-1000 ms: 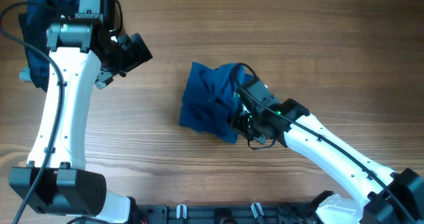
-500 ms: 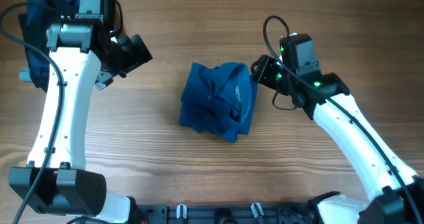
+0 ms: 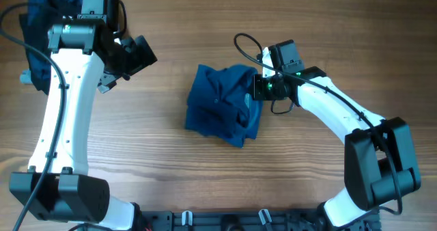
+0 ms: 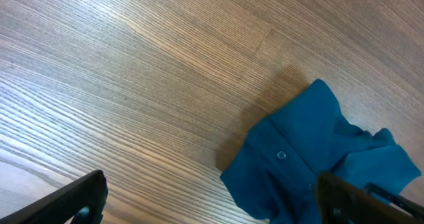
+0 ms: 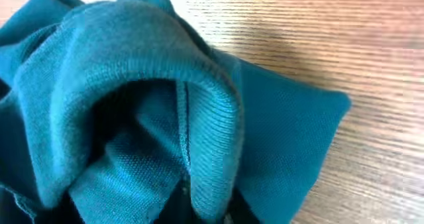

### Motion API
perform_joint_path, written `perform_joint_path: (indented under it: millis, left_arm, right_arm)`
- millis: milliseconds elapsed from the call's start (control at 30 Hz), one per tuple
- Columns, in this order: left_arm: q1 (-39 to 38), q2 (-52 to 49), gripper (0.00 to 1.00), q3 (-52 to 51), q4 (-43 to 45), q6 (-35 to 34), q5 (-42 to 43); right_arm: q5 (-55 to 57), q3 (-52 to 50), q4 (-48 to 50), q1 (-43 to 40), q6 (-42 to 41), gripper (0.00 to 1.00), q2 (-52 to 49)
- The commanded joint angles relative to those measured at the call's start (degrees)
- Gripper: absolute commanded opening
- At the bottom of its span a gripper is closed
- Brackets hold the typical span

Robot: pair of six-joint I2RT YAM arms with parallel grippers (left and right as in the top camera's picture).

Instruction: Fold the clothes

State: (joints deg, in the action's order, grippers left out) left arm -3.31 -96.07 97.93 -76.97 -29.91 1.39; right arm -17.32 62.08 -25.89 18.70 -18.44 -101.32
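Wooden table [image 3: 205,26]: right jaws have returned to the blue shirt [image 3: 220,108], grip unclear; left jaws spread.

R pincer [image 3: 259,89] tips hidden under own wrist at shirt [image 3: 222,104] edge, grip unclear. R wrist view: shirt cut off left & bottom. Clothes pile [image 3: 34,46] partly behind L arm [image 3: 68,101].

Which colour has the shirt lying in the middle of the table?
The shirt is plain dark blue, without pattern. The overhead view shows it best.
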Motion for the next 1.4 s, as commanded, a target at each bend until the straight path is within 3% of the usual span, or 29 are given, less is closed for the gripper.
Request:
perform_joint_path:
  millis: [0,267,300,333,467,533,667,867,1000,1100,1367]
  left_arm:
    - [0.2,-0.4,1.00,0.2,0.0,-0.6,0.3]
    - [0.2,-0.4,1.00,0.2,0.0,-0.6,0.3]
    - [0.2,-0.4,1.00,0.2,0.0,-0.6,0.3]
    - [0.2,-0.4,1.00,0.2,0.0,-0.6,0.3]
    - [0.2,-0.4,1.00,0.2,0.0,-0.6,0.3]
    - [0.2,-0.4,1.00,0.2,0.0,-0.6,0.3]
    - [0.2,-0.4,1.00,0.2,0.0,-0.6,0.3]
    - [0.2,-0.4,1.00,0.2,0.2,-0.6,0.3]
    - [0.2,-0.4,1.00,0.2,0.3,-0.5,0.3]
    - [0.2,-0.4,1.00,0.2,0.1,-0.5,0.3]
    - [0.2,-0.4,1.00,0.2,0.0,-0.3,0.2]
  right_arm:
    - [7.5,1.1,-2.4,0.0,-4.2,0.05,1.2]
    - [20.7,1.4,-5.4,0.0,-14.2,0.04,2.8]
    - [21.9,1.4,-5.9,0.0,-14.8,0.16,2.8]
    - [22.6,1.4,-6.7,0.0,-14.7,0.39,2.8]
    - [29.9,4.3,-13.6,0.0,-16.2,0.45,2.9]
    - [28.2,9.2,-20.2,0.0,-16.0,0.49,3.1]
    - [18.5,16.5,-31.6,0.0,-16.0,0.51,4.2]
    - [1.6,13.3,-36.5,2.8,-11.4,0.52,5.5]
    - [1.9,5.3,-31.6,8.1,-26.2,0.50,5.3]
    - [4.7,1.6,-30.4,9.1,-39.4,0.54,5.2]
    - [7.4,1.2,-28.9,9.1,-41.5,0.52,7.1]
